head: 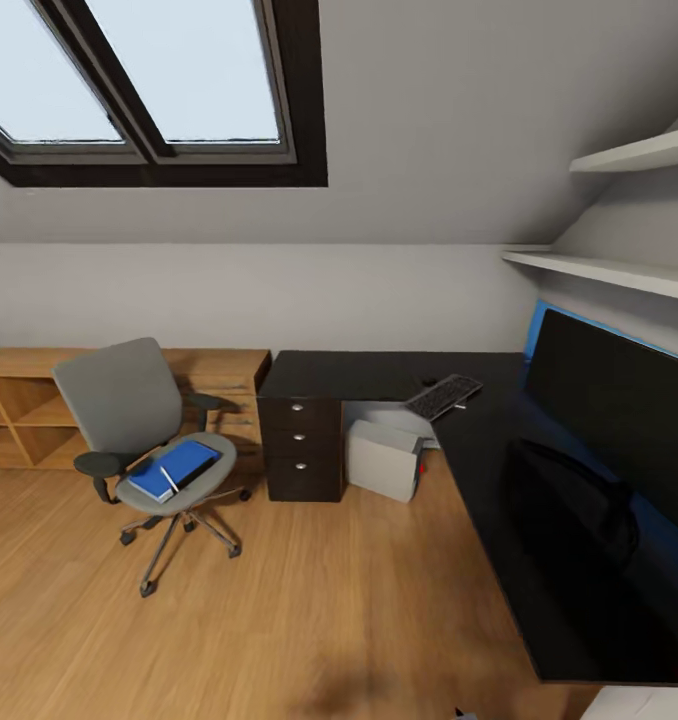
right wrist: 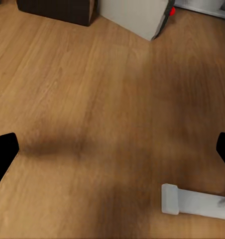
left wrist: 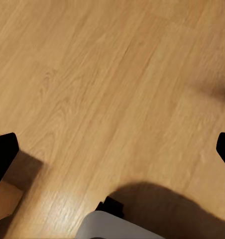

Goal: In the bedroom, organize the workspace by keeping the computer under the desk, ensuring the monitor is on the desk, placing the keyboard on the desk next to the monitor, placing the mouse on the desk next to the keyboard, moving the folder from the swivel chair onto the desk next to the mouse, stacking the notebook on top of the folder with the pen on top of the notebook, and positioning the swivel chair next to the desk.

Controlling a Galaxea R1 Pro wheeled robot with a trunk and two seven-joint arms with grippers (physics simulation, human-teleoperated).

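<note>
The folder [head: 175, 469] lies on the swivel chair [head: 129, 415] seat, a pen [head: 193, 472] on it, well apart from the desk [head: 379, 375]. The keyboard [head: 443, 396] and monitor [head: 619, 410] are on the desk; the computer [head: 384, 458] sits beneath. Left gripper [left wrist: 112, 149] and right gripper [right wrist: 112, 149] are spread, empty, over bare floor [head: 309, 600]. The chair is best approached squarely, and the folder gripped by its overhanging edge so the pen is not tipped.

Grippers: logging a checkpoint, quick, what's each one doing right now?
Left gripper: open, holding nothing, over bare floor.
Right gripper: open, holding nothing, over floor near the computer.
</note>
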